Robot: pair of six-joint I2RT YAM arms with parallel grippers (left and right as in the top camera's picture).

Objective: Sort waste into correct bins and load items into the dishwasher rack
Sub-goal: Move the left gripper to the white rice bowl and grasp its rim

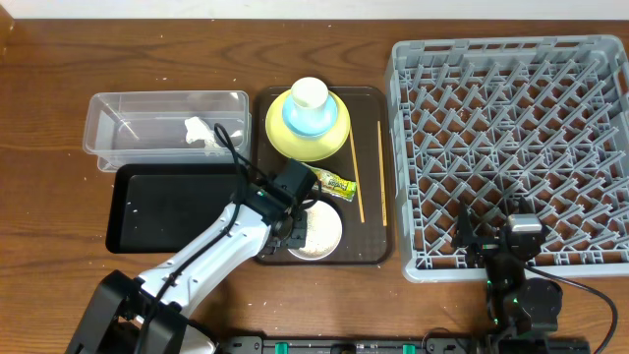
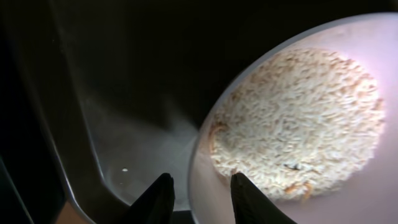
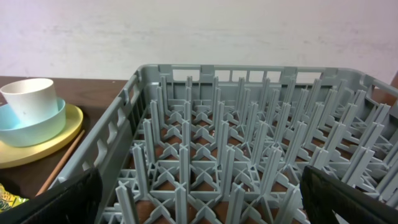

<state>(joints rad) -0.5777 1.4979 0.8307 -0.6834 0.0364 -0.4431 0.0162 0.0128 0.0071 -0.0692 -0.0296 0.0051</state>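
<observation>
Straddling the rim of the round white bowl with pinkish outside (image 2: pixel 200 208), which holds loose white rice grains (image 2: pixel 298 118) on the dark brown serving tray (image 1: pixel 371 251), the left gripper (image 2: pixel 200 178) has its 2 fingers narrowly apart; cannot tell if they pinch it. Right gripper (image 3: pixel 205 199) gapes wide, empty, at the large grey plastic lattice rack's (image 1: pixel 511 98) near edge.

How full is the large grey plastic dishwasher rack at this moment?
Empty. The large grey plastic dishwasher rack shows only bare lattice floor and upright pegs in the overhead and right wrist views.
</observation>
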